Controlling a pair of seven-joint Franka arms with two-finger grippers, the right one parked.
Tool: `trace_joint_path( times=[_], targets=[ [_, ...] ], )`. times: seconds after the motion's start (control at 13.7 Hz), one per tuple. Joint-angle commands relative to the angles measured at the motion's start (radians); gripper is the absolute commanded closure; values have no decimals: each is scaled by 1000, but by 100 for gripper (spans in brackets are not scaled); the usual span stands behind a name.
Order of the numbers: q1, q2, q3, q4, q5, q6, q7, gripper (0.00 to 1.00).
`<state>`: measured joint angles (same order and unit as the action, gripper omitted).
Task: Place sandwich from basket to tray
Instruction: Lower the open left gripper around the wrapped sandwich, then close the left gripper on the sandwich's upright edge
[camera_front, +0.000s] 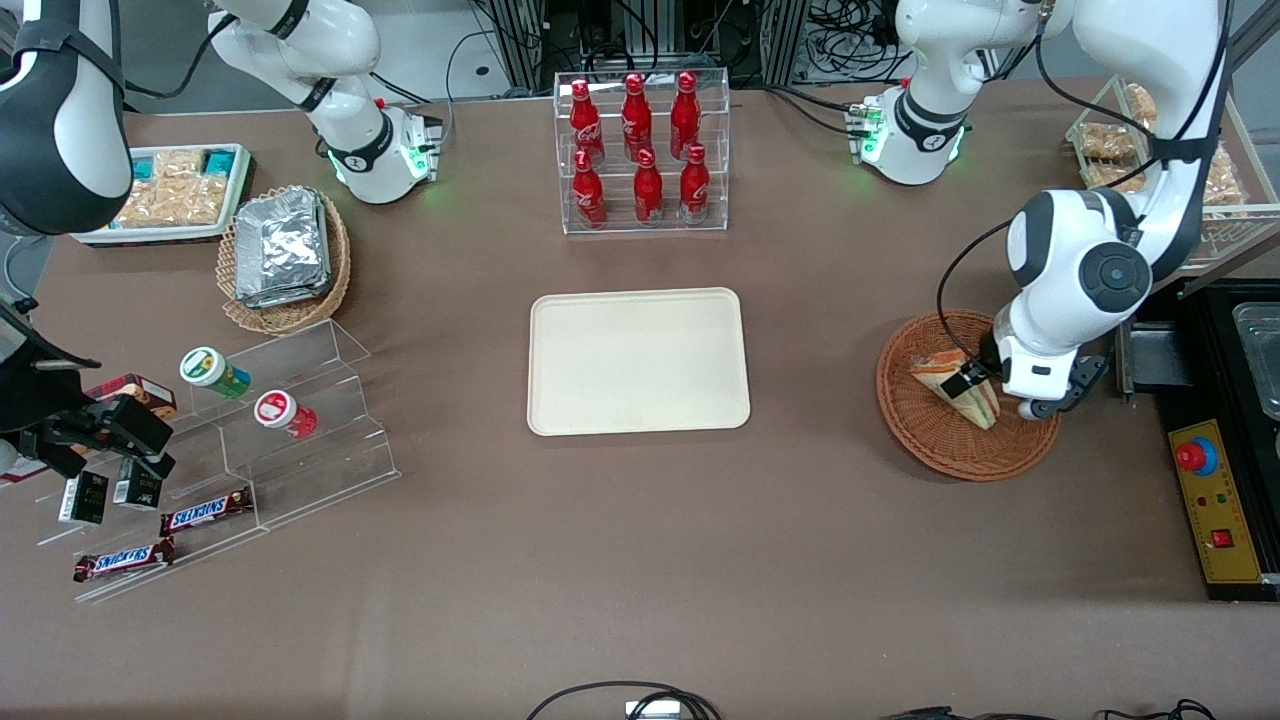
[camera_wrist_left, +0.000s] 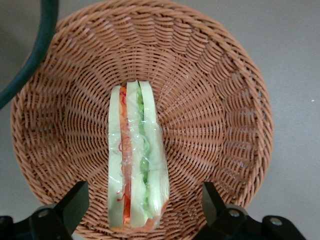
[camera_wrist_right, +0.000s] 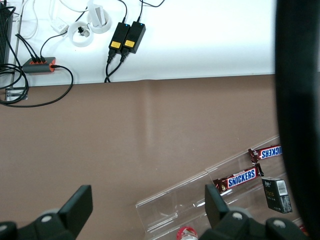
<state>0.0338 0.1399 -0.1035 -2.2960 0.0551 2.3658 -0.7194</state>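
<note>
Toward the working arm's end of the bench (camera_front: 640, 560), the gripper (camera_wrist_left: 142, 210) hangs low over the basket (camera_front: 935, 440), a round reddish-brown wicker one. Its two black fingers (camera_wrist_left: 75, 202) are spread wide, one on each side of the sandwich (camera_wrist_left: 136, 157), and neither touches the bread in the wrist view. That sandwich lies in the basket's hollow, a plastic-wrapped wedge of three pale bread slices with red and orange filling in one gap and green in the other. From the front it shows as a wedge (camera_front: 958, 385) just beside the arm's wrist, resting on the weave.

Near the middle of the bench sits the tray (camera_front: 638, 360), cream-beige with rounded corners, well apart from the basket. Farther from the front camera than the tray stands a clear rack of red bottles (camera_front: 640, 150). Toward the parked arm's end are a lighter wicker basket holding foil packs (camera_front: 282, 248), a white tray of packaged snacks (camera_front: 180, 190), and a clear stepped stand (camera_front: 300, 420) with chocolate bars (camera_front: 205, 512) near its lowest step.
</note>
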Motion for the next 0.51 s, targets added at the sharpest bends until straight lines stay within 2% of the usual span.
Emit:
trace_joint_path(
  times=[0.0, 0.44],
  targets=[
    [-2, 4, 2, -42, 14, 59, -40, 0],
    [9, 52, 5, -80, 14, 150, -57, 0]
  ],
)
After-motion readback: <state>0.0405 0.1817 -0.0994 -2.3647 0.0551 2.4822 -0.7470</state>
